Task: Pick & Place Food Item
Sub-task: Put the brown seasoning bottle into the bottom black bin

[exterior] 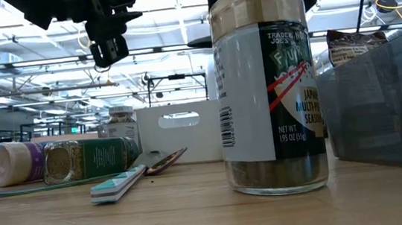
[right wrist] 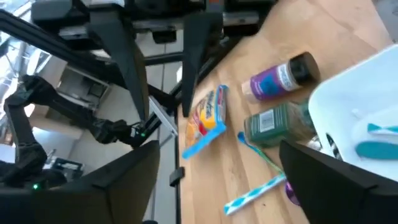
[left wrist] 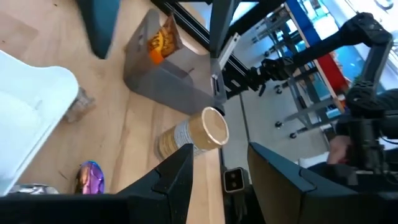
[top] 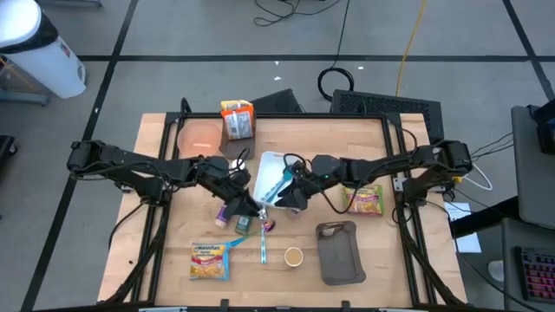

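Clutter is being shown around a white bin (top: 270, 176) at the middle of the worktop (top: 165, 260). The left claw (left wrist: 219, 155) is being held just beside the bin's near-left corner, its fingers (left wrist: 177, 180) parted with nothing between them. The right claw (right wrist: 219, 149) is being held over the bin's near end, spread wide and empty. In the high view both claws are being largely masked by their own dark arms and cables, so their tips are hard to make out there.

Food items are being left untouched. One noodle packet (top: 209, 260) is lying near the front left, another (top: 365, 199) to the right of the bin, partly under the right arm. A tan-lidded seasoning jar (top: 293, 256) is standing upright at the front, beside a dark tray (top: 338, 253). A purple bottle (right wrist: 283, 78) and a green jar (right wrist: 277, 123) are lying on their sides side by side, with a spoon (right wrist: 252, 194) near them. The bin's contents are being cut off; only something teal (right wrist: 378, 149) is being seen inside.
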Tool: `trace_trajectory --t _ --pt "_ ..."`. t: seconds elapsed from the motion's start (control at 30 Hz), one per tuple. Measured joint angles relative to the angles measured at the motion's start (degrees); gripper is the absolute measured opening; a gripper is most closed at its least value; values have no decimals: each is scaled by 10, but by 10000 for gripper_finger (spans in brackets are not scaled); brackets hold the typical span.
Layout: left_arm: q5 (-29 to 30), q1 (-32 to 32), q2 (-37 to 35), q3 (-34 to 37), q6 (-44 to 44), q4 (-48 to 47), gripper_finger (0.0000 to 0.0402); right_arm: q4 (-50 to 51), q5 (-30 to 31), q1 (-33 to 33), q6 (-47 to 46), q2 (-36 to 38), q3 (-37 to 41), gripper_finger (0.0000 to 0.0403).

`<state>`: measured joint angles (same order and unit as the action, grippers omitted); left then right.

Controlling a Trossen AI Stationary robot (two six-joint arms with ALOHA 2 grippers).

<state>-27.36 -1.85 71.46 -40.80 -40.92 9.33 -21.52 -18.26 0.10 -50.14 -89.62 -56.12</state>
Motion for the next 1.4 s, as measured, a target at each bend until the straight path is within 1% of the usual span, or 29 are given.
trace_trajectory --t 0.07,0.2,0.4,0.5,0.6,0.67,0.73,0.83,1.03,1.2,1.3,1.4 --pt "-4 0 0 0 0 2 159 3 -1 0 5 -4 0 349" --pt "-12 0 0 0 -1 3 159 -16 -11 1 57 -4 0 376" --pt "-12 0 0 0 -3 3 159 -11 20 36 158 -4 -4 379" --pt "-12 0 0 0 -3 3 159 47 59 65 247 -4 -17 379" --pt "-12 0 0 0 -4 -1 159 137 135 92 346 -4 -36 379" --pt "-12 0 0 0 -5 -3 159 186 188 105 373 -4 -43 379" --pt "-12 0 0 0 -9 -3 159 221 233 113 363 -5 -43 378" --pt "-12 2 0 0 -14 -3 159 254 273 117 336 -18 -43 378" --pt "-11 14 0 0 -20 -6 159 287 272 121 261 -49 -43 378" --pt "-11 19 0 0 -25 -6 159 317 275 120 213 -59 -43 378" --pt "-11 19 0 0 -17 -6 159 334 275 120 206 -60 -43 378" --pt "-9 19 0 0 -16 -7 159 325 275 120 207 -65 -44 378"
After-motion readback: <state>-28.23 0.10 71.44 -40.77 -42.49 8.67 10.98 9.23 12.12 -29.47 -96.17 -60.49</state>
